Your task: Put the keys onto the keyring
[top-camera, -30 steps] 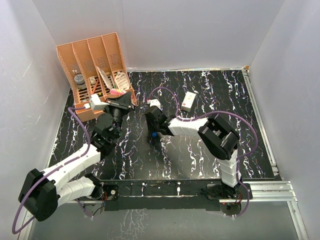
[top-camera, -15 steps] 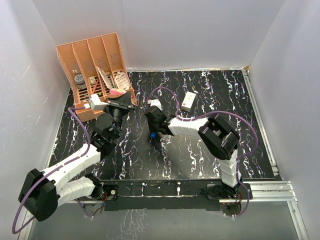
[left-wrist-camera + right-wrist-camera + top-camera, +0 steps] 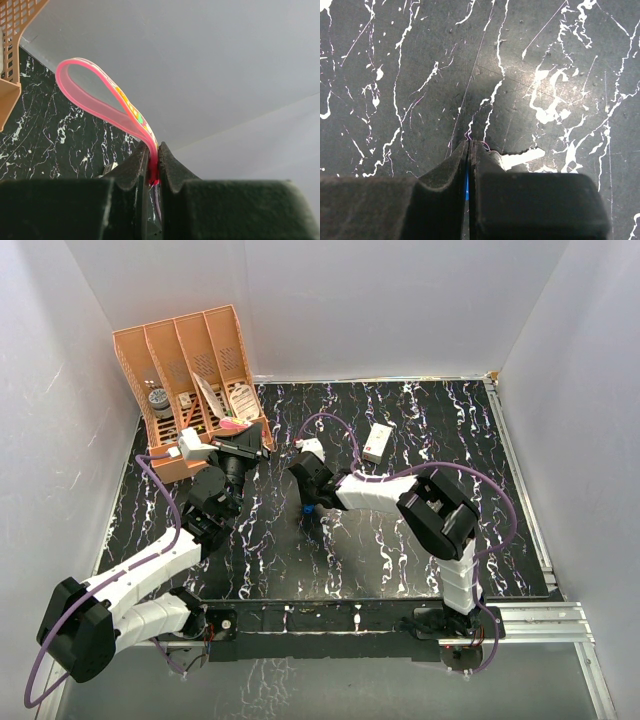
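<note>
Inspection findings:

1. The table [image 3: 400, 540] is a black marbled top with white walls around it. Both arms reach onto its left-centre part.
2. The orange organizer [image 3: 215, 330] stands at the far left corner and has four slots. A round grey item [image 3: 157, 398] sits in a left slot and printed cards [image 3: 240, 397] stand in the right slots. The other small contents are too small to identify.
3. The left gripper [image 3: 153, 156] is next to the organizer. Its jaws are closed almost fully on the keyring's pink strap [image 3: 122, 102], and the strap's loop rises free above the fingers. The strap's lower end is hidden in the jaws, and the metal ring cannot be made out in any view.
4. The right gripper [image 3: 469, 145] points down at the table near the centre. Its jaws are pressed nearly together on the blue-headed key [image 3: 305, 508]. Only a blue sliver shows in the slit, and the silver blade [image 3: 520, 157] sticks out to one side, low over the table.
5. A white box [image 3: 378, 443] lies further back on the table, clear of both arms.
6. Compared with a second ago, neither arm nor any object shows a clear change of position.
</note>
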Robot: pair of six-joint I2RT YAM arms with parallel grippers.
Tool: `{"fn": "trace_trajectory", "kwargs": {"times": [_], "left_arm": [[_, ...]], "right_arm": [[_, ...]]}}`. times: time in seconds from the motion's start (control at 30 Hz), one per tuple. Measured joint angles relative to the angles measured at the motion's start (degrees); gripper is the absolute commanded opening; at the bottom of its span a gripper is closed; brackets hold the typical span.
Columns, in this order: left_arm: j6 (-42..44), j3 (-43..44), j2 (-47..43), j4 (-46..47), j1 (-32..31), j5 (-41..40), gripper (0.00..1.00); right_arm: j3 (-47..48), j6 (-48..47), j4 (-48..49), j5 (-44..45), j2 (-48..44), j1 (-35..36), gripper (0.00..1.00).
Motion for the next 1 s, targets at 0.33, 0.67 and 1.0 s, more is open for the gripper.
{"fn": "trace_trajectory", "kwargs": {"times": [0.33, 0.67, 1.0], "left_arm": [[0.02, 0.00, 0.00, 0.02, 0.00, 0.02, 0.00], [0.00, 0.00, 0.09, 0.24, 0.00, 0.20, 0.00], [-0.04, 0.00, 1.46, 2.71, 0.00, 2.12, 0.00]], "right_arm": [[-4.70, -1.57, 1.62, -0.59, -9.64, -0.15, 0.00], [-19.80, -3.80, 18.05, -16.94, -28.72, -8.28, 0.00], [-29.64, -3.08, 34.77, -38.27, -31.43, -16.61, 0.00]]}}
